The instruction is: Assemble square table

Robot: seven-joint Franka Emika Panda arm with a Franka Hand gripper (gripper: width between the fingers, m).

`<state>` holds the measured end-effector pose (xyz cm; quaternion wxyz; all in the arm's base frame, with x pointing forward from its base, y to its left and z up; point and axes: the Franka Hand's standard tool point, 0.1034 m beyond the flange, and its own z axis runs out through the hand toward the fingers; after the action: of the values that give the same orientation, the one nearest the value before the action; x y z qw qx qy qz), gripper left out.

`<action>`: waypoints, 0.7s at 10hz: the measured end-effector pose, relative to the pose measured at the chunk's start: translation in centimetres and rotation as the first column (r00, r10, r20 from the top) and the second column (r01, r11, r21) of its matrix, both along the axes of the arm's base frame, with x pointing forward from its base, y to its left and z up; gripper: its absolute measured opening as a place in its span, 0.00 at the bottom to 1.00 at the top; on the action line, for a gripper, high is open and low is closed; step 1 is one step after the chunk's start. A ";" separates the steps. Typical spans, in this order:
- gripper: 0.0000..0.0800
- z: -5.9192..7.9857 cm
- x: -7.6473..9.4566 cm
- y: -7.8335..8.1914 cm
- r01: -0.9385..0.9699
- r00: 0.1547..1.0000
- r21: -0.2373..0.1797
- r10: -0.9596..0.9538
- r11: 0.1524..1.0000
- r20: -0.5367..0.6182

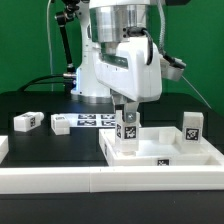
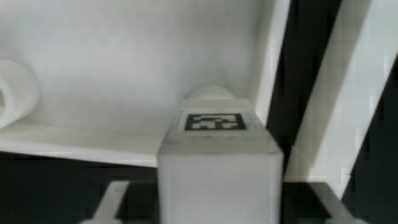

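The white square tabletop (image 1: pixel 165 152) lies rim-up at the exterior view's right. One tagged white leg block (image 1: pixel 128 130) stands upright in its near left corner. My gripper (image 1: pixel 127 112) is straight above it, fingers reaching down on either side of the leg's top. In the wrist view the leg (image 2: pixel 219 160) fills the middle, tag (image 2: pixel 215 122) facing the camera, with the tabletop's inner floor (image 2: pixel 125 100) behind it. My gripper (image 2: pixel 221 192) straddles the leg, and the fingers are closed on it.
A second leg (image 1: pixel 192 125) stands at the tabletop's far right. Two more legs (image 1: pixel 26 121) (image 1: pixel 60 124) lie on the black table at the left. The marker board (image 1: pixel 97 120) lies behind. Long white rails (image 1: pixel 90 182) run along the front. The robot base (image 1: pixel 100 70) is behind.
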<state>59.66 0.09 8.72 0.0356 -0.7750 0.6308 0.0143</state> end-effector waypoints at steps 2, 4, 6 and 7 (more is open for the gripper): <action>0.36 0.0 0.2 0.0 0.026 1.000 0.005 -0.026 1.000 0.011; 0.55 0.0 0.2 0.0 -0.024 1.000 0.003 0.024 1.000 0.015; 0.80 -0.1 0.2 0.2 -0.134 0.991 -0.005 0.134 0.991 0.026; 0.80 -0.1 0.1 0.4 -0.251 0.968 -0.013 0.251 0.968 0.021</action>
<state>59.79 0.53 8.58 0.0366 -0.8488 0.5274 0.0069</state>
